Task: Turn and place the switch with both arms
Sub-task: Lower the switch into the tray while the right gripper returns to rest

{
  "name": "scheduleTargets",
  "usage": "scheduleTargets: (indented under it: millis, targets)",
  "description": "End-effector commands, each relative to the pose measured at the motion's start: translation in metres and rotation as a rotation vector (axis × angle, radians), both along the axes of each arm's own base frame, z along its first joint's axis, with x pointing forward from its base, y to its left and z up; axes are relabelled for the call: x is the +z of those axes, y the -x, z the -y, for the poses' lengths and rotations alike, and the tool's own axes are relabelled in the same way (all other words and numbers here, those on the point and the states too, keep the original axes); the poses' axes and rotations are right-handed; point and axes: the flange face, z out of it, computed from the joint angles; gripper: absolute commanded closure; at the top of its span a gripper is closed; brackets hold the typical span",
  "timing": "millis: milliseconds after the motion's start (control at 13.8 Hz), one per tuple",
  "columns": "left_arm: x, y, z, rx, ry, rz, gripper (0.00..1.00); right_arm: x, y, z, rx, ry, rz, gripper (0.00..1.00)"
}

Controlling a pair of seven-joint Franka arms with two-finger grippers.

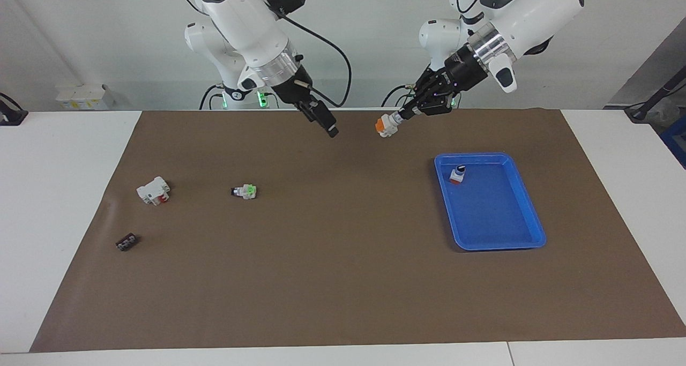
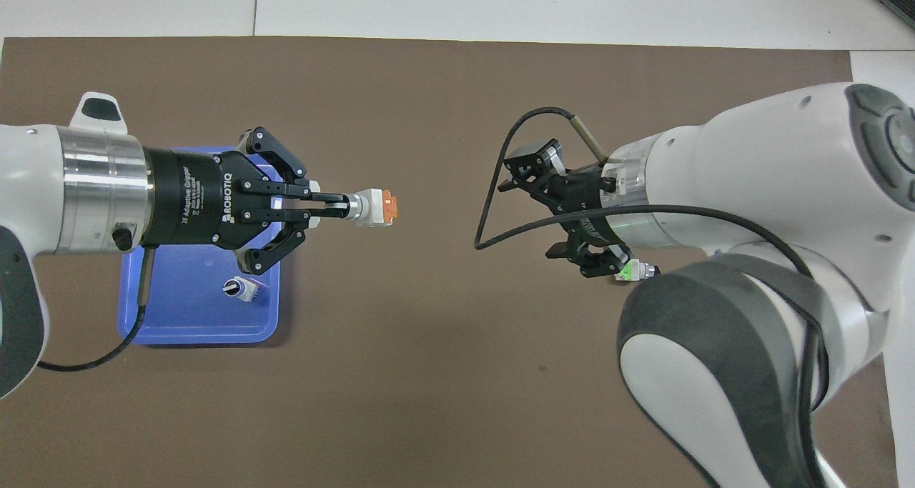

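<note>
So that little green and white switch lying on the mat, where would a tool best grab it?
Probably from straight above, closing on the two long flanks of the green and white switch. It lies on its side, alone on the brown mat, with its dark knob end pointing toward the right arm's end of the table.

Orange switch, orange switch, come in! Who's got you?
Left gripper shut on switch, up over the mat. Right gripper open, empty. Blue tray holds another switch; path looks clear.

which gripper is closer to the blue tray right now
Left. The left gripper hangs over the mat just off the blue tray, shut on the switch. The right gripper hangs open toward the right arm's end.
</note>
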Motion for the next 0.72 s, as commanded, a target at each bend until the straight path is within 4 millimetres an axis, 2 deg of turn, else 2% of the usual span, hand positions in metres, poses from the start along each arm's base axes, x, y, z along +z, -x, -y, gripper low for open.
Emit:
scheduleTargets:
  millis: [0,217,362,652]
  targets:
    - [-0.019,0.023,-0.014,-0.129,-0.115,0.081,1.00,0.001,-0.006,0.057,0.197,0.122,0.081,0.00]
    - [-0.048,0.033,-0.036,-0.371,-0.254,0.226,1.00,0.011,-0.002,0.106,0.433,0.264,0.104,0.00]
    - [-0.068,0.029,-0.065,-0.542,-0.337,0.317,1.00,0.022,-0.001,0.133,0.521,0.305,0.139,0.00]
    - [-0.106,0.015,-0.116,-0.735,-0.376,0.386,1.00,0.054,0.012,0.200,0.612,0.371,0.127,0.00]
